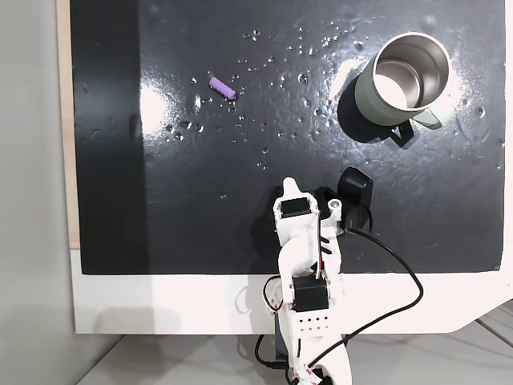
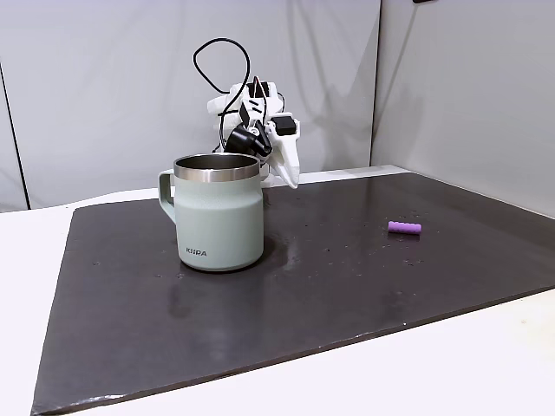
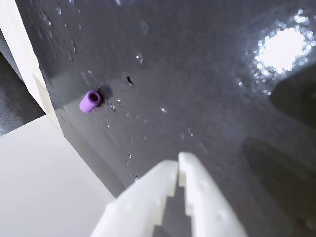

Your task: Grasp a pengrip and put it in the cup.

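Observation:
The light-purple pengrip [image 1: 223, 87] lies on the black mat at the upper left in a fixed view, and at the right [image 2: 404, 227] in the other one. The grey-green cup [image 1: 405, 80] with its steel interior stands upright at the upper right; in a fixed view its handle points left [image 2: 218, 212]. My white gripper [image 3: 177, 165] is shut with nothing between its fingers. It hangs above the mat's near edge [image 1: 289, 189], behind the cup [image 2: 292, 176] and far from both things. In the wrist view the pengrip [image 3: 90, 101] lies ahead to the left, end-on.
The black mat [image 1: 240, 208] carries small shiny specks and glare patches. It lies on a white table [image 1: 160, 305]. A black module [image 1: 353, 192] sits beside the arm's wrist, and black cables [image 1: 401, 281] loop around the arm's base. Grey walls [image 2: 104, 87] stand behind the table.

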Robot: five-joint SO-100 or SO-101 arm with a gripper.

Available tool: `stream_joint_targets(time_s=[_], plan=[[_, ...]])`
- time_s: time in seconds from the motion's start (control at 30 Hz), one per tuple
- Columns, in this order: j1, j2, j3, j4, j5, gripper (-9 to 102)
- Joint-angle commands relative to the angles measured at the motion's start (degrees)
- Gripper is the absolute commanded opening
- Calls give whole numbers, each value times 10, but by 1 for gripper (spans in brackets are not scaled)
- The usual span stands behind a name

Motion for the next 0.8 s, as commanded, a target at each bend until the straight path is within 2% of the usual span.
stream_joint_targets(time_s=[0.0,0.13,0.57,0.67,0.77], plan=[[-33,5,17,-78,-54,0],[1,5,17,-77,-13,0],[-15,5,11,-79,-33,0],[-36,-7,-28,-69,-50,0],[-45,-114,-122,-73,-52,0]])
